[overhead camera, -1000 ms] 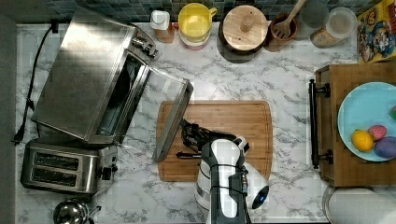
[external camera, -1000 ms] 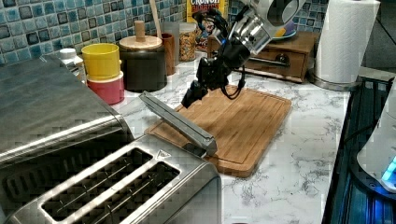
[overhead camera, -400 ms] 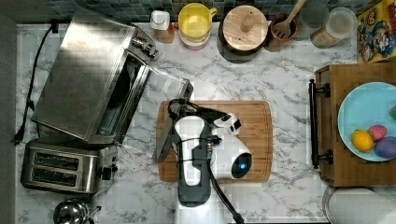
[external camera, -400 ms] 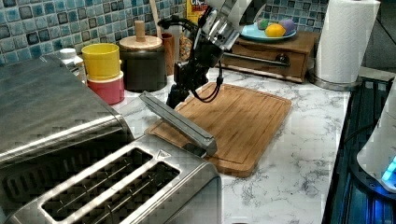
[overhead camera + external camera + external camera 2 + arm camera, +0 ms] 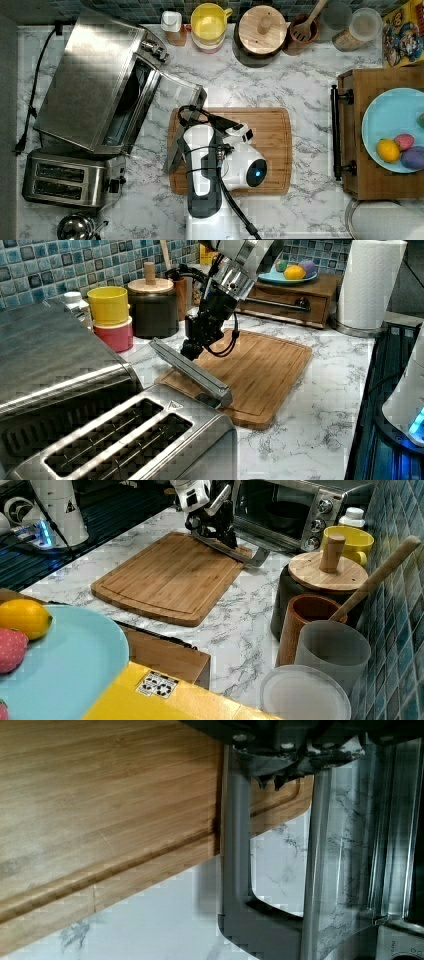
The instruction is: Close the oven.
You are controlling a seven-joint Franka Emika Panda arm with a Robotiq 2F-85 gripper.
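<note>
**Door lift in hand**

The claw (image 5: 192,342) sat at the bar handle (image 5: 235,845) of the lowered glass door (image 5: 175,107); I could not tell its spread. Beyond stood the boxy brushed-steel toaster oven (image 5: 95,75) on the marble counter (image 5: 300,75). Next move, judged: swing the door shut.

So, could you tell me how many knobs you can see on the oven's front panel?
3, stacked on the oven panel in the right view: top, middle, bottom.
</note>
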